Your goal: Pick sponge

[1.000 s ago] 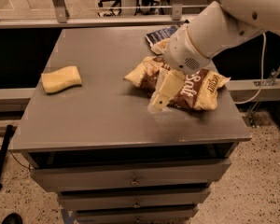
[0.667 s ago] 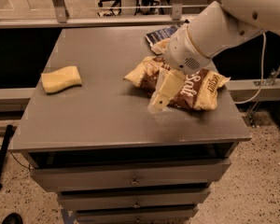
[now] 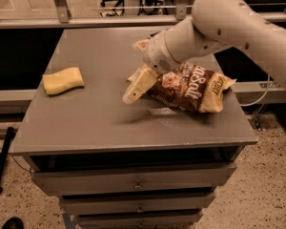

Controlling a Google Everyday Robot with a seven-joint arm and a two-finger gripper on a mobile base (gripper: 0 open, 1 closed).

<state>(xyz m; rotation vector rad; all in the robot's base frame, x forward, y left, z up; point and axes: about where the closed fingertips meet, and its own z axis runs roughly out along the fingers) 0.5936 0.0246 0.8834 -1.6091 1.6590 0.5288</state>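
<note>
The grey counter (image 3: 86,123) fills most of my view, with drawers (image 3: 136,182) beneath its front edge. My white arm (image 3: 219,23) reaches in from the upper right, crossing over the brown-and-yellow chip bag (image 3: 195,87) that lies right of centre. My hand (image 3: 136,87) hangs just left of that bag, angled down towards the counter; it is fully open. The sponge (image 3: 63,80) lies near the left edge, well apart from my hand.
</note>
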